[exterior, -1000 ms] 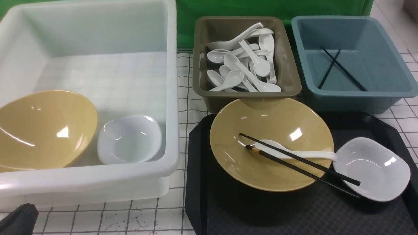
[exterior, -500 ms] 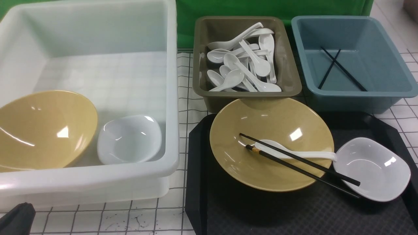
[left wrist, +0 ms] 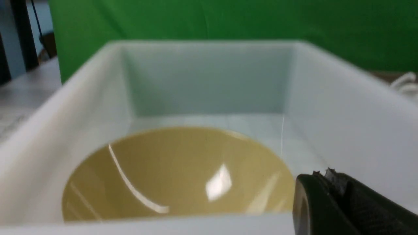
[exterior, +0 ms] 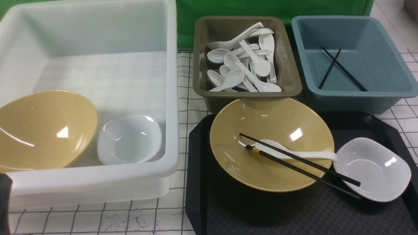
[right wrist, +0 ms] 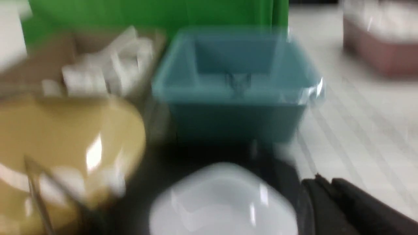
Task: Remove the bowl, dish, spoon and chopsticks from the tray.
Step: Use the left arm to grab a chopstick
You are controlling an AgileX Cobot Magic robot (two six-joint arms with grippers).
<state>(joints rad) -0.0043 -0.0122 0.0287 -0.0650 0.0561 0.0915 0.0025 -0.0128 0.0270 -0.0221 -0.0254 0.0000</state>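
1. Four task items sat on the tray [exterior: 261, 212], so none was cleared: bowl [exterior: 271, 130], dish [exterior: 372, 168], spoon [exterior: 320, 154], chopsticks [exterior: 294, 156].
2. Bowl stood at the tray's far left, its far rim just in front of the olive bin [exterior: 245, 93].
3. Spoon lay in the bowl, handle over the right rim toward the dish. The chopsticks lay across it, their ends over the dish's near rim.
4. Dish stood close to the tray's raised right rim.
5. White tub [exterior: 98, 182] held a second yellow bowl [exterior: 45, 130] and a second white dish [exterior: 129, 140], with open floor behind them. The olive bin was piled with spoons; the blue bin [exterior: 359, 98] held two crossed chopsticks.
6. Left fingers [left wrist: 343, 202] were closed with nothing seen in them, raised at the tub's near-left corner. Right fingers [right wrist: 352, 205] were near the dish; view blurred, opening could not be told.
7. Open room: bare tray on the near side. Far side was crowded by bin walls. Judged: chopsticks lie topmost, so lift them first.
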